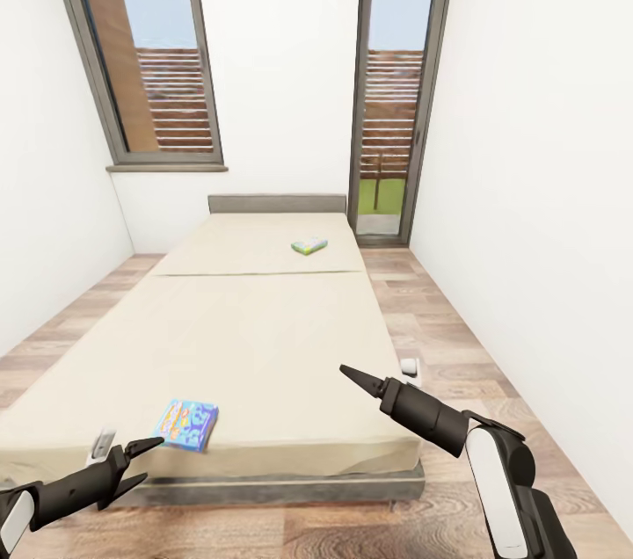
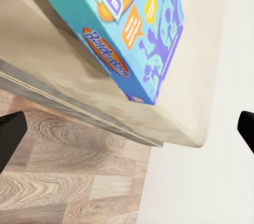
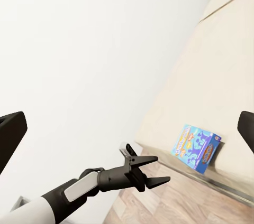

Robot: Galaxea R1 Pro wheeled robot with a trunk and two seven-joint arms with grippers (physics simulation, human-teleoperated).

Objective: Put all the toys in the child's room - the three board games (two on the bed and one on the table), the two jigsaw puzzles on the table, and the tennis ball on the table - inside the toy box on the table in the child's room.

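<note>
Head view; two board games [image 1: 185,424] [image 1: 309,245]; one bed [image 1: 255,322]

The head camera looks forward and down from the foot of the low beige-covered bed [image 1: 255,322] toward the grey-framed windows, both arms at the lower corners of its view. The left wrist camera sits close, aimed past its spread fingers at the flat blue board-game box [image 2: 135,28] just ahead of the left gripper [image 1: 147,460] on the bed's near corner. The right wrist camera looks sideways across the bed from farther off, sharing that same box [image 3: 194,148] and left gripper [image 3: 151,170].
</note>
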